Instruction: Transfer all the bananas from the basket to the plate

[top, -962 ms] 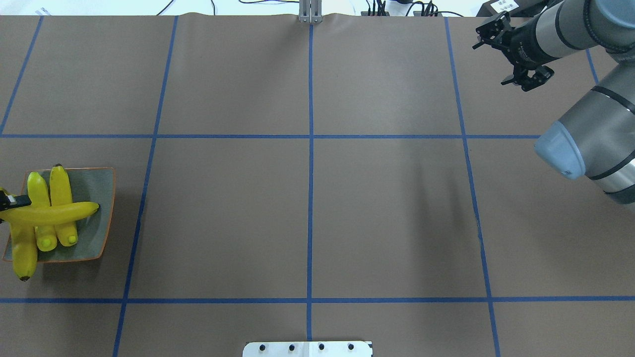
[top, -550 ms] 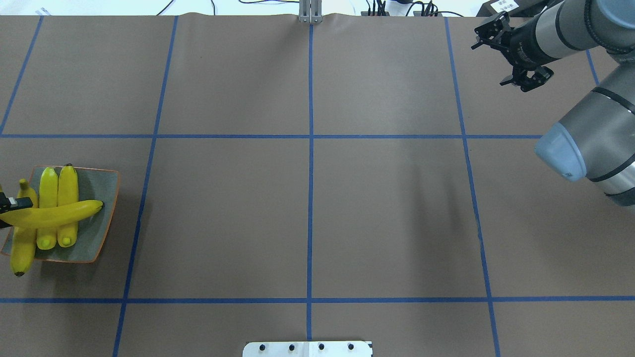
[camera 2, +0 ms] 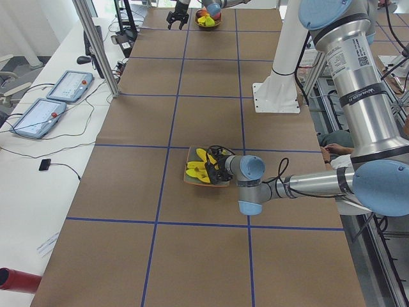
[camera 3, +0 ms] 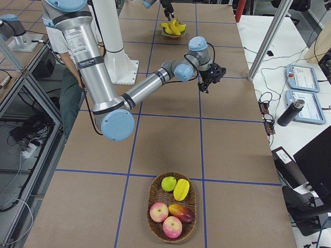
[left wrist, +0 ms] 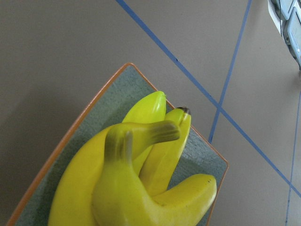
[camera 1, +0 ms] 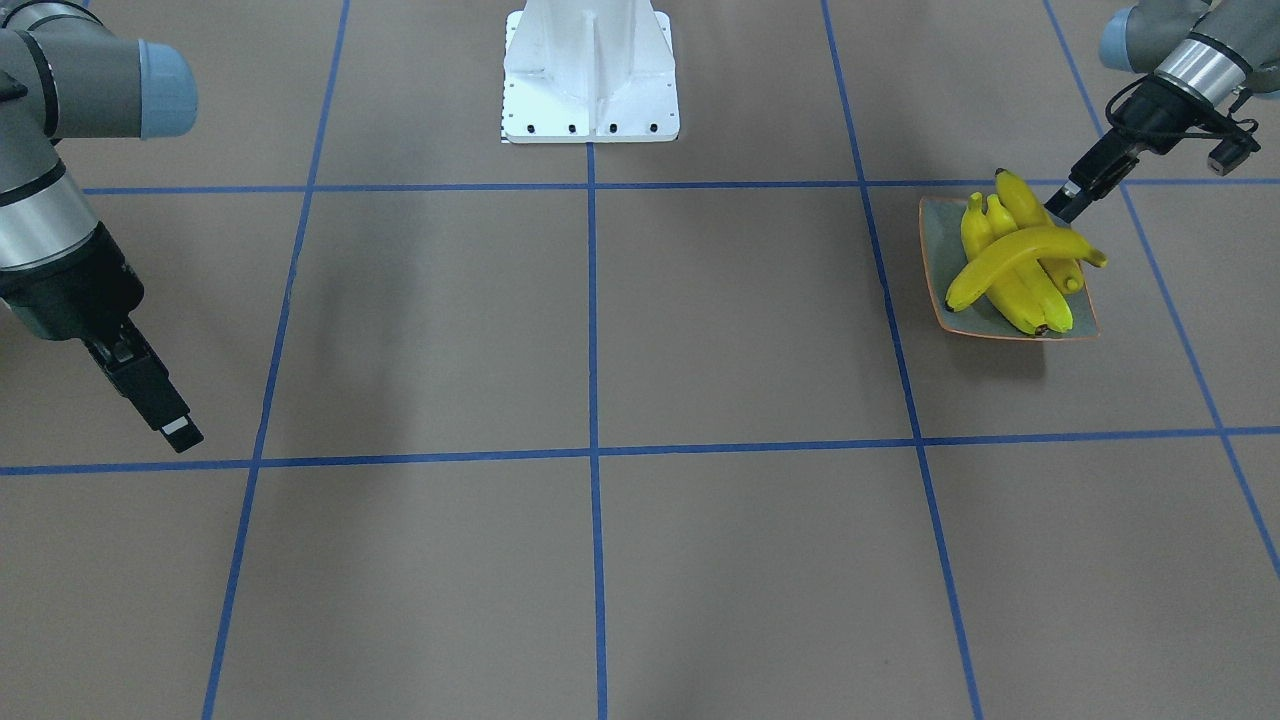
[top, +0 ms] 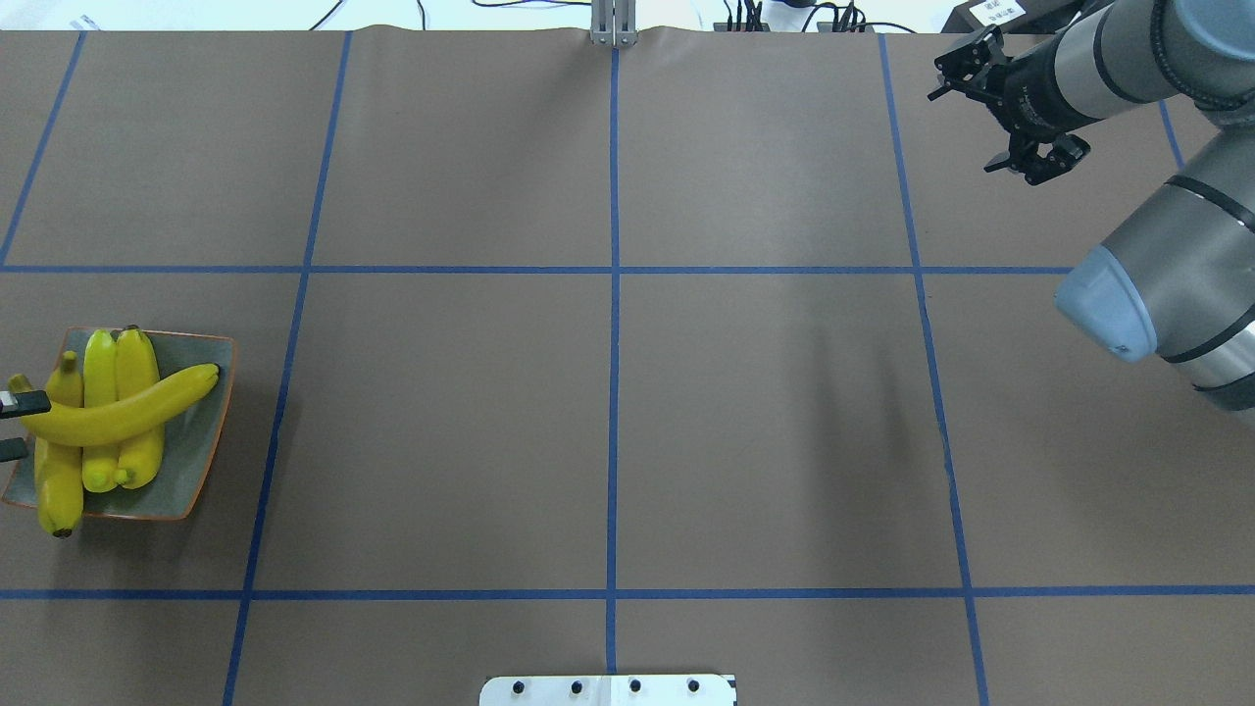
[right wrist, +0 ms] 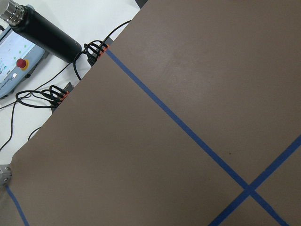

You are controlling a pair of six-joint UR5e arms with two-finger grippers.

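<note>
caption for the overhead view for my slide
Four bananas stacked on the plate at far left, left fingers astride the top banana's end; right fingers open at far right.

The left gripper (top: 16, 426) was cut by the overhead view's left edge. Only two fingertips (top: 27, 402) showed, and whether they pressed the end of the top banana (top: 123, 412) between them was unclear. In its wrist view, the bananas (left wrist: 141, 193) and plate (left wrist: 110, 96) ran off the bottom edge.
</note>
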